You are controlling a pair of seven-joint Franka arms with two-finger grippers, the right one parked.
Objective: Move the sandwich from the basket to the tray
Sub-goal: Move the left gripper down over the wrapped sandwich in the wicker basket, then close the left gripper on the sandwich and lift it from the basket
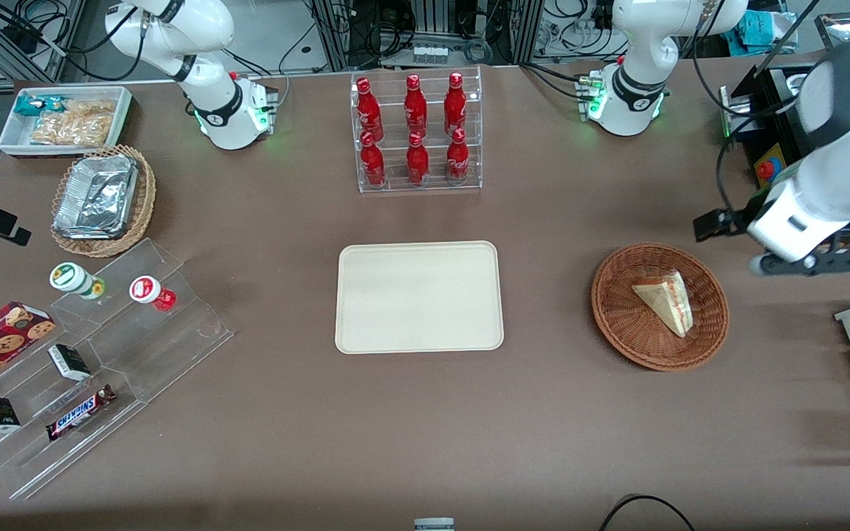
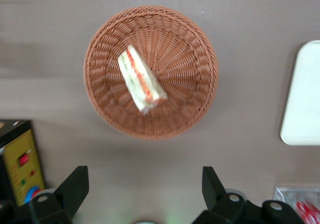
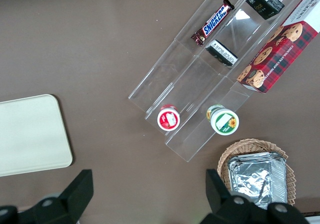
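A: Work surface?
B: Table [image 1: 292,457], matte brown, filling nearly the whole front view. Even light, soft faint shadows.
A: Farther from the front camera than the table?
B: Pale grey floor [image 1: 277,33]; black cables [image 1: 388,33] in loose tangles; metal frame [image 1: 333,33] uprights.
A: Toward the working arm's end?
B: Black control box [image 1: 772,147], red button on yellow panel.

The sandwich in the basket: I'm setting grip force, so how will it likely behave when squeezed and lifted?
The sandwich is pale bread over layered filling, so it probably squashes easily. It looks light. It lies on its side in the basket, so the layers may slide apart. The gripper is open, off to the basket's side, toward the working arm's end.
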